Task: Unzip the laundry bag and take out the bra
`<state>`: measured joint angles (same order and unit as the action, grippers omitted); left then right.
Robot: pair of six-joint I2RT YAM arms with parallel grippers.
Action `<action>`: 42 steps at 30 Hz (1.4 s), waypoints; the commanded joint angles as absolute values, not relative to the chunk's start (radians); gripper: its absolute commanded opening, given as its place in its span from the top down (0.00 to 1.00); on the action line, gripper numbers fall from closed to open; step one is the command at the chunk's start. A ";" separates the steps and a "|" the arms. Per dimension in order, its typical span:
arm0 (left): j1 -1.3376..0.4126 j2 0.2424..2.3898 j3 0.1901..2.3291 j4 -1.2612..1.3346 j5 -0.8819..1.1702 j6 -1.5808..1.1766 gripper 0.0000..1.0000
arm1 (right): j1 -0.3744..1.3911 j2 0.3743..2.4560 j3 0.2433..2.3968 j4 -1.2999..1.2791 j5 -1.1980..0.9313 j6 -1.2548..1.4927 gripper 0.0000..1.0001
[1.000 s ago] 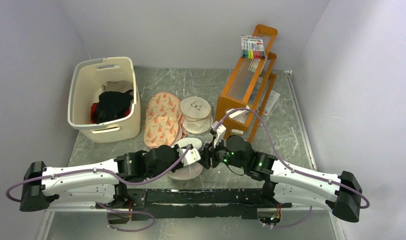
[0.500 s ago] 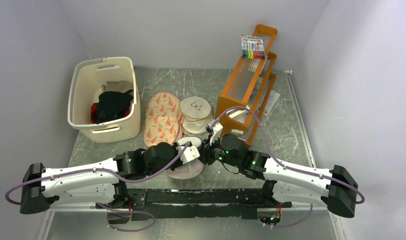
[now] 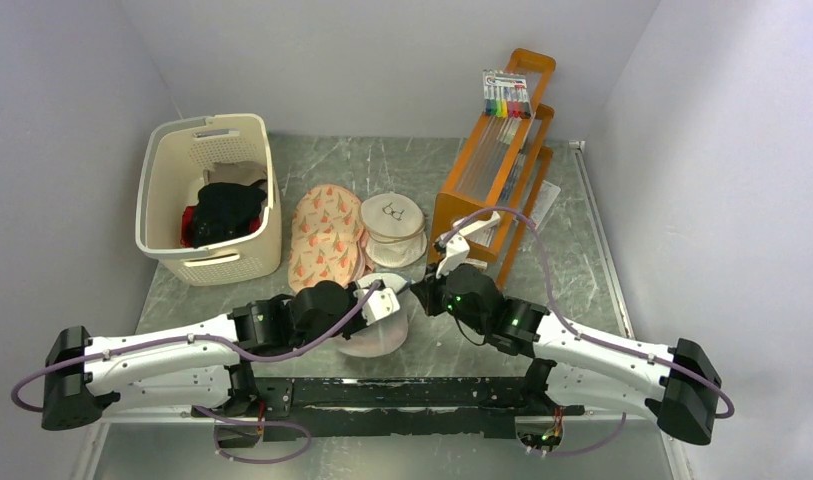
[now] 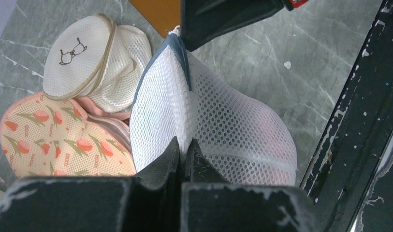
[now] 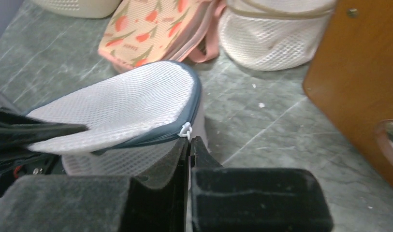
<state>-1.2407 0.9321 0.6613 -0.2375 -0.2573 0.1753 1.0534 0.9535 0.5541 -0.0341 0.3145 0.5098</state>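
Left pincer point(image 4: 183, 145): pressed together on the near edge of the laundry bag, white mesh pinched between its fingers.
Laundry bag point(image 4: 223, 125): on the table point(image 3: 382, 165), stretched between the two pincers, rising from the left pincer's tips towards the right pincer's; its upper mesh panel stands tilted above the lower one.
Zipper rim point(image 5: 151, 137): a grey-blue band around the edge of the upper panel, ending just before the right pincer's tips.
Zipper pull point(image 5: 185, 129): small and white, touching the right pincer's tips; I cannot tell whether it is caught between them.
Right pincer point(image 5: 190, 141): fingers pressed together, tips at the bag's rim, facing the left pincer across the bag.
Peach bag point(image 3: 324, 238): flat, with an orange tulip print, just beyond the left pincer and a little to its left.
Beige bag point(image 3: 392, 225): round mesh with a glasses print, beyond the gap between the two pincers, touching the peach bag's right side.
Orange rack point(image 3: 492, 180): beyond the right pincer and to its right, near the beige bag.
Laundry basket point(image 3: 214, 268): cream, holding dark and red clothes, well beyond and left of the left pincer.
Marker pack point(image 3: 506, 95): on top of the rack, farthest from both pincers.
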 commanded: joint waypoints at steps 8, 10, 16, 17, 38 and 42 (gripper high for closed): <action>-1.231 0.955 0.735 -0.289 -0.221 0.155 0.65 | 0.848 0.868 0.561 -0.064 0.019 0.376 1.00; -1.230 0.953 0.745 -0.296 -0.188 0.149 0.50 | 0.850 0.831 0.543 -0.014 -0.079 0.365 1.00; -1.231 0.938 0.779 -0.214 -0.184 -0.105 0.31 | 0.853 0.825 0.520 0.069 -0.205 0.414 1.00; -1.230 0.939 0.787 -0.202 -0.208 -0.184 0.30 | 0.857 0.832 0.517 0.084 -0.218 0.421 1.00; -1.230 1.081 0.866 -0.268 -0.319 -0.590 0.51 | 0.883 0.853 0.492 0.134 -0.282 0.437 1.00; -1.230 1.111 0.910 -0.354 -0.373 -0.551 0.76 | 0.884 0.855 0.512 0.085 -0.249 0.418 1.00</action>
